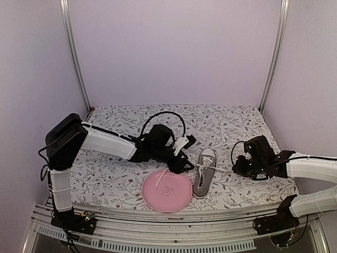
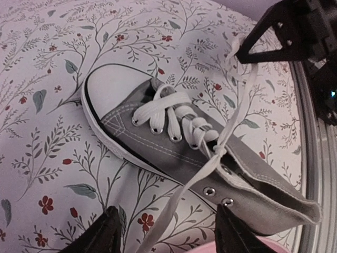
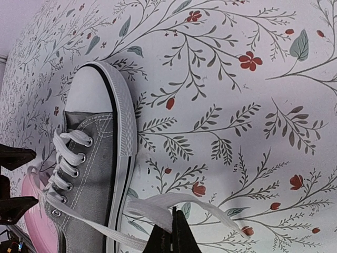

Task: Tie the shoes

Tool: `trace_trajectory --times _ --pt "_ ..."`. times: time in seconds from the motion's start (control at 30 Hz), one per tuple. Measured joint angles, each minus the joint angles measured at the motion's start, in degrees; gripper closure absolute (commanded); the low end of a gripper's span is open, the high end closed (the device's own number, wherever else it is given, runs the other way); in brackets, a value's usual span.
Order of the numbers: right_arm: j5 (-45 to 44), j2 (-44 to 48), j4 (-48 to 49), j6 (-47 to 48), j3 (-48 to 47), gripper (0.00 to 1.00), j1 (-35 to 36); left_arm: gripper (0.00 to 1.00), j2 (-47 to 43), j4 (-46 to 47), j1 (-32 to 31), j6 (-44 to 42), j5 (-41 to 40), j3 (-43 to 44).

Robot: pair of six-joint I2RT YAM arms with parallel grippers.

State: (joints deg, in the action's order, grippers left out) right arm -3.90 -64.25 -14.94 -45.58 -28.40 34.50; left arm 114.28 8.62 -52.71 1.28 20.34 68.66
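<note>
The shoe [image 1: 204, 172] is a small grey sneaker with a white toe cap, lying on the floral cloth with its toe pointing away. My left gripper [image 1: 185, 162] hovers just left of it, open. In the left wrist view its fingers [image 2: 105, 233] straddle one loose white lace [image 2: 174, 208] that trails from the knot [image 2: 218, 149] toward the plate. My right gripper [image 1: 238, 165] sits to the shoe's right, shut on the other white lace [image 3: 158, 208], which is looped at its fingertips [image 3: 174, 234]. The shoe [image 3: 95, 163] lies left of them.
A pink plate [image 1: 167, 192] lies at the near edge beside the shoe's heel, under the left lace end. Metal frame rails [image 1: 158, 219] run along the table front. White walls enclose the back and sides.
</note>
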Motion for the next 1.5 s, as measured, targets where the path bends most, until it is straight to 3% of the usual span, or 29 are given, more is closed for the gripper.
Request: trace_trajectory --times 0.13,0.27,0.47,0.63,0.93,0.97,1.03,1.1,1.2,1.3,1.5 --pt "0.02 0.15 0.02 0.00 0.00 0.98 -0.09 0.46 3.56 -0.96 -0.22 -1.27 0.24 0.61" --pt "0.04 0.24 0.04 0.02 0.00 0.98 -0.31 0.71 4.79 -1.33 -0.22 -1.99 -0.04 0.74" --pt "0.09 0.44 0.15 0.20 -0.04 0.98 -0.66 0.99 4.79 0.50 -0.24 -1.22 -0.55 0.70" --pt "0.17 -0.55 -0.09 1.57 -2.95 0.98 -1.14 1.00 4.79 3.61 -0.28 1.27 -0.22 0.44" --pt "5.29 -14.47 6.19 9.92 -22.99 0.97 -0.96 1.00 2.05 14.23 -1.77 8.98 -1.16 -6.19" --pt "6.82 -16.50 7.52 10.75 -24.74 0.89 -0.63 1.00 1.84 15.30 -2.12 9.70 -1.38 -6.21" --pt "9.27 -20.44 9.31 12.20 -27.65 0.55 0.26 1.00 1.49 17.59 -2.78 11.04 -1.68 -6.29" --pt "11.47 -23.98 10.27 13.14 -30.03 0.31 1.51 1.00 1.38 19.69 -3.32 12.33 -1.97 -6.54" --pt "13.09 -25.68 10.80 13.55 -30.45 0.18 2.36 1.00 1.33 21.51 -3.91 13.73 -2.60 -7.23" --pt "14.05 -24.37 11.76 13.51 -28.50 0.18 1.70 1.00 1.33 22.49 -4.22 15.10 -3.02 -7.98" --pt "18.64 -15.67 14.88 15.65 -17.97 0.35 -0.57 1.00 1.33 23.28 -4.31 16.92 -3.26 -8.20"
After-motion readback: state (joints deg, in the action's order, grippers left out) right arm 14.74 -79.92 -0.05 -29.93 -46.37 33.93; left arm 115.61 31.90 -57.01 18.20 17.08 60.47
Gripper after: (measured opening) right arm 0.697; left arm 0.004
